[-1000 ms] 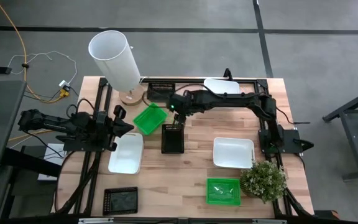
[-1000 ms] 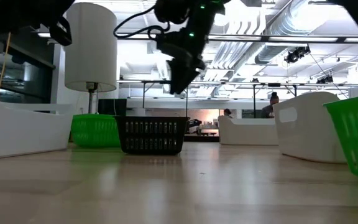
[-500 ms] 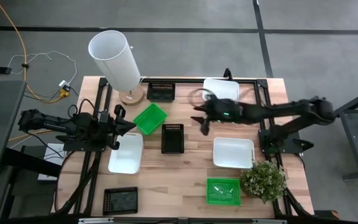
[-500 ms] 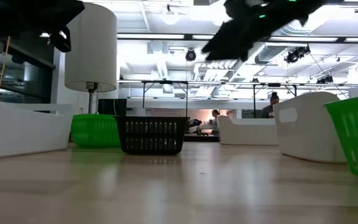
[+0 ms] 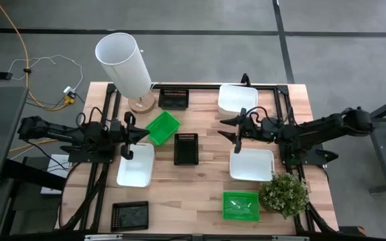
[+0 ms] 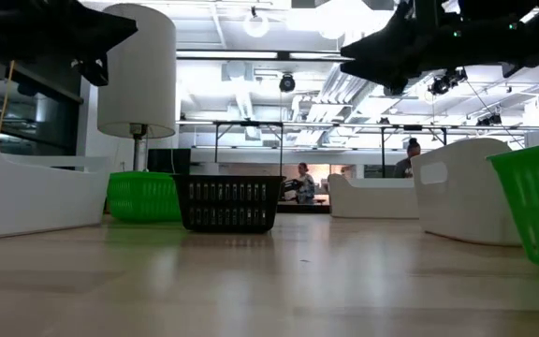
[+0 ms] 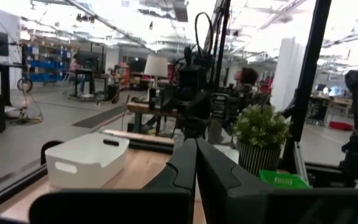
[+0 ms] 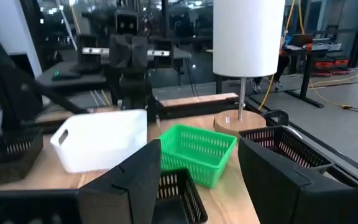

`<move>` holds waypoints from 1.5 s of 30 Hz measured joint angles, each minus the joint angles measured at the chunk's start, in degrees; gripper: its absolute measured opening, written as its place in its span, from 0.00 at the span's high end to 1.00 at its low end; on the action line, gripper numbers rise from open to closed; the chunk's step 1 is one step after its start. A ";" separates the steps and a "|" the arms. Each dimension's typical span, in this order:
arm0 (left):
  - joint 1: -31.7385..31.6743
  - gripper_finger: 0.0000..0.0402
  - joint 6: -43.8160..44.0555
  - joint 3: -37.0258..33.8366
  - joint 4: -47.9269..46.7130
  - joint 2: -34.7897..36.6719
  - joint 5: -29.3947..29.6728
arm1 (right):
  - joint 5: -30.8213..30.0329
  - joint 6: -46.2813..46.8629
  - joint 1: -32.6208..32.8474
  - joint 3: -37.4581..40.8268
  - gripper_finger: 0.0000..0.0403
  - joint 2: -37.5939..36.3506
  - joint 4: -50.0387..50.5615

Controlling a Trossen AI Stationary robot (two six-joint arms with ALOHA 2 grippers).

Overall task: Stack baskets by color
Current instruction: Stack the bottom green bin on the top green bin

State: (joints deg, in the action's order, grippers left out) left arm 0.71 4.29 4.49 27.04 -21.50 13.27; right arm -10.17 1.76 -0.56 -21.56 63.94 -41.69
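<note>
The pale, plank-grained wooden desk carries shallow rectangular plastic baskets. A black slatted basket sits at the middle, with a bright green ribbed basket just beside it toward the tall white cylinder. Another black slatted basket lies at the far edge and a third black basket at the near edge. Smooth white baskets sit at three spots: one by the left arm, one at the far edge, one right of centre. A second green basket lies beside the bushy potted plant.

The right claw hovers between the two right-hand white baskets, fingers spread (nothing in them). The left claw is closed and empty, over the left white basket's rim.
</note>
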 joint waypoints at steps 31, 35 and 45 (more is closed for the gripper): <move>-0.70 1.00 0.66 1.53 3.49 -4.87 -2.77 | 6.58 3.21 10.13 -25.02 0.50 4.49 41.62; -0.70 1.00 1.18 1.53 2.71 -4.87 -2.81 | 8.66 10.62 15.12 -34.64 0.50 9.20 59.89; -0.68 1.00 1.53 1.53 2.74 -4.87 -3.64 | 14.20 29.50 25.63 -45.97 0.50 19.99 77.24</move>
State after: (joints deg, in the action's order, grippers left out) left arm 0.03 5.83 6.02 29.78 -26.37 9.63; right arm 4.03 31.26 25.07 -67.53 83.93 35.55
